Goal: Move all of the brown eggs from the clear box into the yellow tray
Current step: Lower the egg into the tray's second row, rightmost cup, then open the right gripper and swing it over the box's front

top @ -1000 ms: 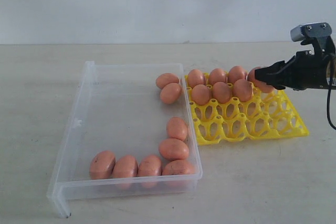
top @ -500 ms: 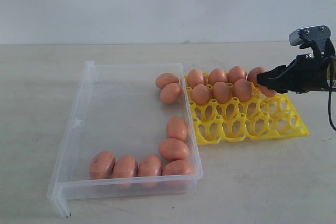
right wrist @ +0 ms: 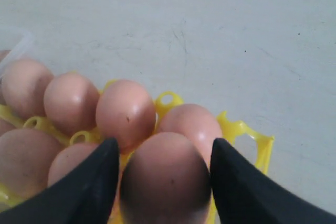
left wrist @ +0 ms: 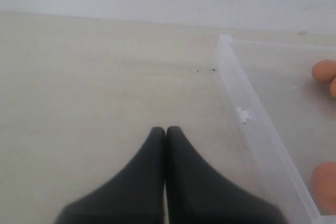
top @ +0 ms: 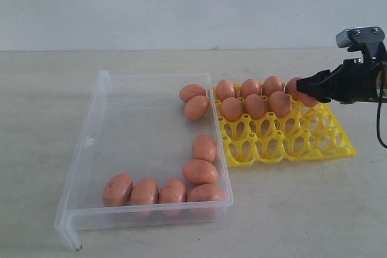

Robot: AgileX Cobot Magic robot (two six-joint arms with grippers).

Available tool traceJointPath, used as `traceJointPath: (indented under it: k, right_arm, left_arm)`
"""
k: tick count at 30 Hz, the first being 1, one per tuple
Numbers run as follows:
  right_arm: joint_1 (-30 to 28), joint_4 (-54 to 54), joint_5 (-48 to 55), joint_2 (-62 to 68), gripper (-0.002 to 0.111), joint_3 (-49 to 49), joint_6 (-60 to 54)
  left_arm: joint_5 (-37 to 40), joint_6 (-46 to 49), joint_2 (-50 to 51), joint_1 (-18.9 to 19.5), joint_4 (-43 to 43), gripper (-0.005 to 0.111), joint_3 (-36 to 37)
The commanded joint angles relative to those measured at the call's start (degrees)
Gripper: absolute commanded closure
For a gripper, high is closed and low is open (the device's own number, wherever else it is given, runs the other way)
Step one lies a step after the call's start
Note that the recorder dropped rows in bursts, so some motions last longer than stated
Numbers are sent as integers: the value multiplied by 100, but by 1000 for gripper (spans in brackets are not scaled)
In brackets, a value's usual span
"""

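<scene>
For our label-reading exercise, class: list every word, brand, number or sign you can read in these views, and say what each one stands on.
None: no view shows readable text. The brown eggs, clear box, yellow tray, table, left gripper and right gripper carry no words, numbers or signs; the eggs' dark speckles are not writing.

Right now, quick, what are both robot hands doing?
Left gripper: closed, holding nothing.
Right gripper: clamped on a brown egg over the yellow tray.
</scene>
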Motion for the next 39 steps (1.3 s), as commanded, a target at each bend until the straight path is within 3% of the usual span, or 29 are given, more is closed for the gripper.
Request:
traceJointPath:
  k: [1,13,15,16,17,20,22,24,25,27,30,32,36,39]
  right_arm:
    - [3,567,-190,-7,50,-27,-11]
    - [3,493,-423,-53,50,-27,256]
    - [3,209,-928,-288,73,-27,1028]
    - [3,91,-1236,-494,96,-27,1087]
    - [3,114,-1404,-666,108,-27,1138]
    - [390,1102,-1836,-1359,109,-56,1026]
    - [1319,1056,-1067,-1776,109,-333,238]
    - [2889,590,1512,-1964,109,-766,-983]
    - [3805,540,3471,-1825,109,-1132,-2067]
    - [4881,435,6048,-1232,109,-1801,-3232]
    - [5215,1053,7070,-462,109,-2687,-2988]
    - [5257,2870,7412,-184,109,-3305,-3247]
    - [5257,6973,8781,247,109,-4520,-5782]
    - [5257,8649,9911,555,109,-5150,-6405]
  left_arm:
    - [-18,-867,-3,-22,17,111,17]
    - [-18,-1868,-3,-22,4,111,17]
    - [-18,-1868,-3,-22,4,111,17]
    - [-18,-1868,-3,-22,4,111,17]
    - [-18,-1868,-3,-22,4,111,17]
    - [-18,-1868,-3,-22,4,111,17]
    - [-18,-1810,-3,-22,29,111,17]
    - [-18,-1516,-3,-22,29,111,17]
    - [-18,-1229,-3,-22,29,111,17]
    - [-18,-796,-3,-22,40,111,17]
    - [-18,-39,-3,-22,50,111,17]
    - [-31,54,-3,-22,50,111,17]
    - [-31,54,-3,-22,50,111,17]
    - [-31,54,-3,-22,50,111,17]
